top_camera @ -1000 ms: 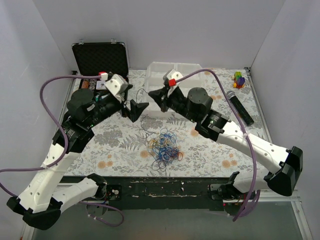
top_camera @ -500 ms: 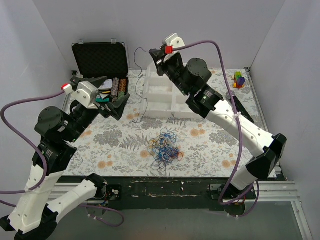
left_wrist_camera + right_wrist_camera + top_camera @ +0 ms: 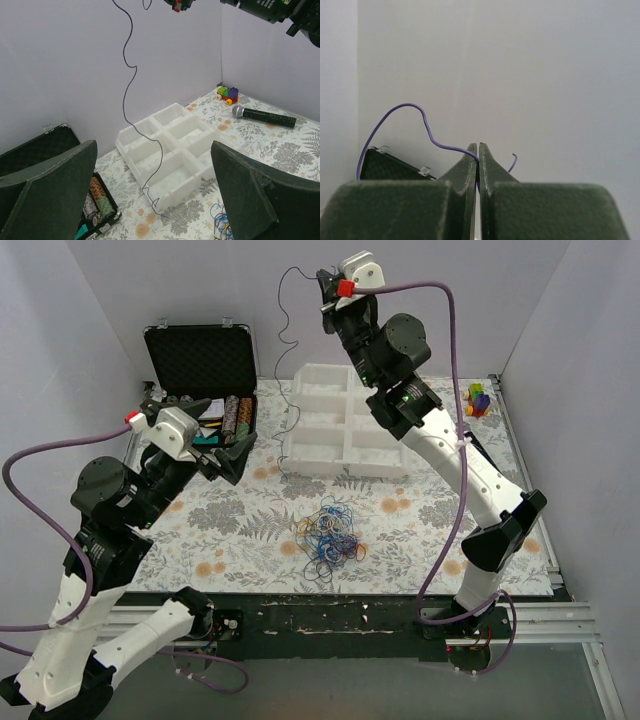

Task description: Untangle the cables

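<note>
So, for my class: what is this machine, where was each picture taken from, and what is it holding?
Two robot arms, left and right, are bolted at a table's near edge. One picture looks down from above; the others come from a camera on each wrist. On the table lie a tangle of coloured cables, a white compartment tray, an open black case, a microphone and toy bricks. The right fingers are shut on one thin purple wire, held high, dangling to the table. The left fingers stand open, empty.
</note>
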Controlling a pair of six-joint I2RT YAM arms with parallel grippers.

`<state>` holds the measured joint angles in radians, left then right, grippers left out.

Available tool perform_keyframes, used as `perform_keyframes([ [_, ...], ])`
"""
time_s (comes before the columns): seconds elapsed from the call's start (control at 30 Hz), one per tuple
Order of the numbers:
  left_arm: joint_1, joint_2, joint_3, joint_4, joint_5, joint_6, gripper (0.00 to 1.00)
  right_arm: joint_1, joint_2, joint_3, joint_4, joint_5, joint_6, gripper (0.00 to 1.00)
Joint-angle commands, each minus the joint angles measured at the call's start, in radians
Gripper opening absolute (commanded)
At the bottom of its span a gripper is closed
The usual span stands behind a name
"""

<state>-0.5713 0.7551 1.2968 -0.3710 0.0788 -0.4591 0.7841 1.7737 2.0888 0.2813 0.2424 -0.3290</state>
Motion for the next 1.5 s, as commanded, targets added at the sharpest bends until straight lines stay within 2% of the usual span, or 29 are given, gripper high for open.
perform_keyframes([
  [0.0,0.001,-0.017,-0.01,-0.017,-0.024,0.01,0.98,-0.02,0.02,-0.059,0.053,0.119,-0.059,0.01],
  [0.1,0.001,-0.022,-0.011,-0.031,-0.025,0.017,0.98,-0.06,-0.008,-0.142,0.11,0.133,-0.027,0.01],
  [0.17,0.001,-0.023,-0.016,-0.034,-0.025,0.022,0.98,-0.078,0.001,-0.109,0.113,0.121,0.002,0.01],
  [0.4,0.001,-0.026,-0.019,-0.036,-0.027,0.005,0.98,-0.08,0.157,0.273,0.12,0.141,-0.057,0.01],
  [0.5,0.001,-0.026,-0.017,-0.039,-0.031,0.007,0.98,-0.085,0.145,0.251,0.217,0.156,-0.12,0.01],
  [0.6,0.001,-0.023,-0.008,-0.048,-0.033,0.011,0.98,-0.101,0.13,0.229,0.232,0.181,-0.14,0.01],
  [0.8,0.001,-0.025,-0.011,-0.048,-0.034,0.005,0.98,-0.114,0.06,0.062,0.315,0.209,-0.15,0.01],
  [0.9,0.001,-0.025,-0.008,-0.054,-0.033,0.008,0.98,-0.117,0.053,0.051,0.343,0.218,-0.174,0.01],
  [1.1,0.001,-0.03,-0.014,-0.055,-0.037,0.008,0.98,-0.129,0.069,0.077,0.317,0.228,-0.206,0.01],
  [1.33,0.001,-0.04,-0.033,-0.054,-0.034,0.005,0.98,-0.134,0.066,-0.021,0.314,0.253,-0.229,0.01],
  [1.47,0.001,-0.043,-0.042,-0.052,-0.034,0.004,0.98,-0.131,0.09,-0.047,0.244,0.265,-0.213,0.01],
])
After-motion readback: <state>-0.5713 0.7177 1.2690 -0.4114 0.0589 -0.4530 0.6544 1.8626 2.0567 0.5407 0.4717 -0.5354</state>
